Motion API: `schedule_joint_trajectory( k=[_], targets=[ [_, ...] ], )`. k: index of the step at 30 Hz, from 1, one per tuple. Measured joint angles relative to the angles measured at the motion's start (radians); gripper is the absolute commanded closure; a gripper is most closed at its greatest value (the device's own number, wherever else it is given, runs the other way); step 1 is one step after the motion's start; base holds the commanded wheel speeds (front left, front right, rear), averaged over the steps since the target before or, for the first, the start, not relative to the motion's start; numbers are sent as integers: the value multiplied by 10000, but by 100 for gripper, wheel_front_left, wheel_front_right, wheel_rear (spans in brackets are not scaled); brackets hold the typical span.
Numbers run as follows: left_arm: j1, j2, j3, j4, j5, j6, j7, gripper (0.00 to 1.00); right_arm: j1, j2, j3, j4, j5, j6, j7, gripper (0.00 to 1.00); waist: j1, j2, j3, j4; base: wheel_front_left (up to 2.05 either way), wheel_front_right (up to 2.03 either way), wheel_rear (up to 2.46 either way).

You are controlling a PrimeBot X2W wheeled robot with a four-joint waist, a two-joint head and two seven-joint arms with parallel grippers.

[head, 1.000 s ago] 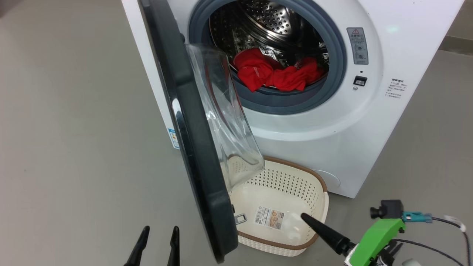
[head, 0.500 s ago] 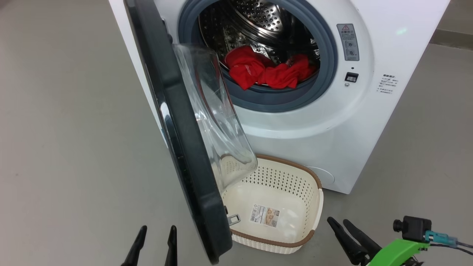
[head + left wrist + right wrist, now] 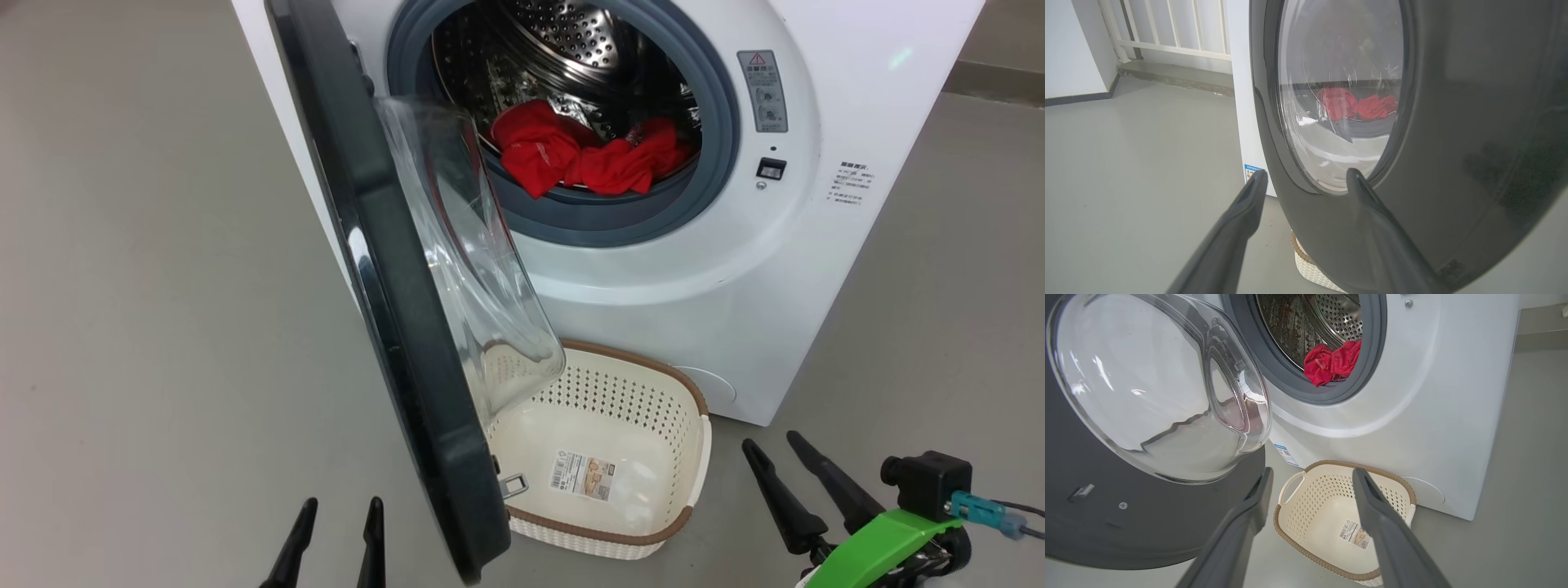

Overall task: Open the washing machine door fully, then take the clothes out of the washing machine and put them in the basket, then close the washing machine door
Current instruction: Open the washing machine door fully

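We list door-opening in hand: washing machine door (image 3: 384, 269) half-open mid-frame over the basket (image 3: 620, 400), clothes (image 3: 584, 159) in the drum at top, left pincer (image 3: 342, 505) and right pincer (image 3: 770, 443) agape and empty; next, we judge, swing it wider.

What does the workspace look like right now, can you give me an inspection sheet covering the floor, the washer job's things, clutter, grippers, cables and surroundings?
Surface: grey floor, smooth.
Job's things: washing machine door open, standing out beside the basket; clothes red, heaped at the washing machine opening; basket on the floor before the machine, holding only its paper label.
Clutter: nothing seen.
Grippers: left gripper open, empty, facing the door's outer side; right gripper open, empty, right of the basket.
Cables: thin cable from the teal plug at the right wrist.
Surroundings: white railing and wall behind.
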Motion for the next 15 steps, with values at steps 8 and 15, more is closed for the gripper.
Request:
schedule_joint_trajectory(
  k=[8, 15],
  targets=[
    [-4, 0, 4, -17, -2, 0, 2, 0, 1163, 1032, -2500, -1177, -3657, 0, -2, 0, 0, 0, 39, 70, 0, 0, 0],
    [-6, 0, 6, -35, -2, 2, 0, 0, 2027, 1804, -3645, -1885, -5168, 0, -2, 0, 0, 0, 42, 123, 0, 0, 0]
  ],
)
